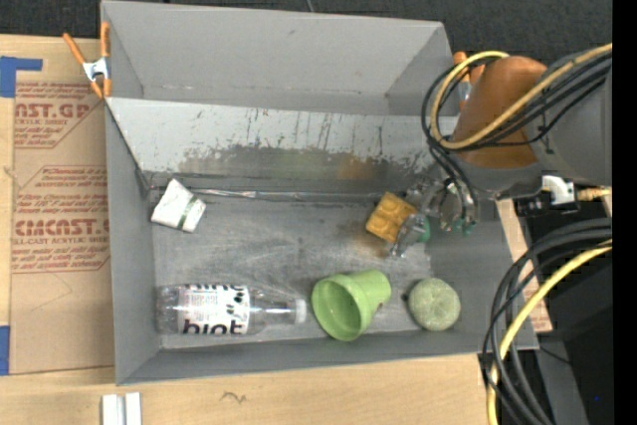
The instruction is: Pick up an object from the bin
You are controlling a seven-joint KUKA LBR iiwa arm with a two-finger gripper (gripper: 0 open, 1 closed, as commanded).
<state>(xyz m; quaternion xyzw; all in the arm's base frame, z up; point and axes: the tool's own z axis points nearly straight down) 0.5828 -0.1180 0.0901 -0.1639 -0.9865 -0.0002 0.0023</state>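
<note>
The gripper (413, 228) shows as a dark tangle of metal and cable above the green cup (350, 304) and a little to its right. Whether it is open or closed cannot be told, nor whether it touches anything. The arm behind it is cut off at the frame's right side.

Just left of the gripper, directly above the cup, lies a small yellow-orange block (386, 215). It is squarish and sits tilted on the floor of the grey bin (269, 65), its right edge lost against the gripper.

The cup lies on its side. A pale green ball (434, 304) sits just to its right, a clear bottle (224, 310) lies to its left, and a small white box (178, 206) is well apart to the upper left.
</note>
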